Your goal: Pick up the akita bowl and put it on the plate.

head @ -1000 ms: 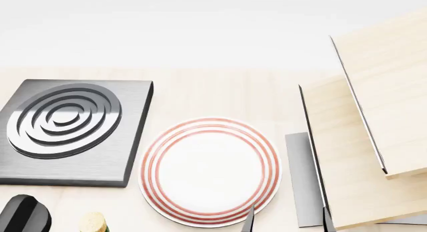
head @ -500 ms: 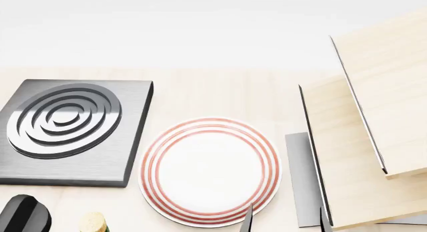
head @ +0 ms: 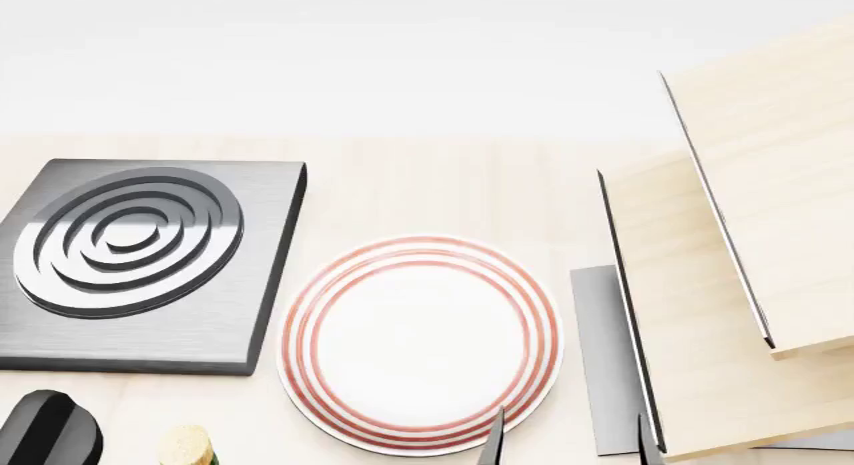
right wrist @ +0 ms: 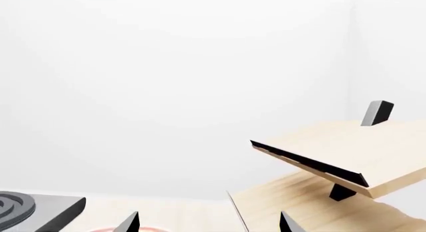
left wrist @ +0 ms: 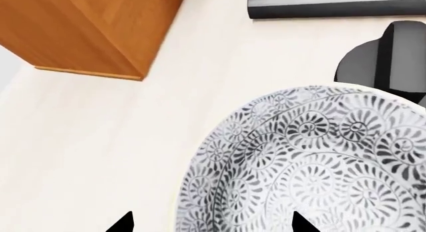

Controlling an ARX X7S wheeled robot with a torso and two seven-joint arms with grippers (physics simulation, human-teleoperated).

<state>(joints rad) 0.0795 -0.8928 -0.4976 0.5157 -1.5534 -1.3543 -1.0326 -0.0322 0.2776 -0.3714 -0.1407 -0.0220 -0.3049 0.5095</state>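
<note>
The akita bowl (left wrist: pixel 319 167), white with a dense grey-black floral pattern, fills much of the left wrist view and lies outside the head view. My left gripper (left wrist: pixel 211 226) is open; one fingertip shows over the bowl's inside and the other over the bare table, so the jaws stand on either side of the rim. The plate (head: pixel 420 345), white with red rings, lies flat in the middle of the table. My right gripper (head: pixel 570 443) is open just past the plate's near right edge, holding nothing. In the right wrist view the right gripper (right wrist: pixel 208 224) shows only its two tips.
A dark square burner (head: pixel 134 255) with raised rings sits left of the plate. A pale wooden shelf unit (head: pixel 721 285) stands at the right. A black round object (head: pixel 51 430) and a cork-topped item (head: pixel 187 447) lie at the near left. An orange-brown wooden box (left wrist: pixel 93 32) is beyond the bowl.
In the head view the right gripper's fingertips have shifted slightly to the left. The plate and everything else stayed put.
</note>
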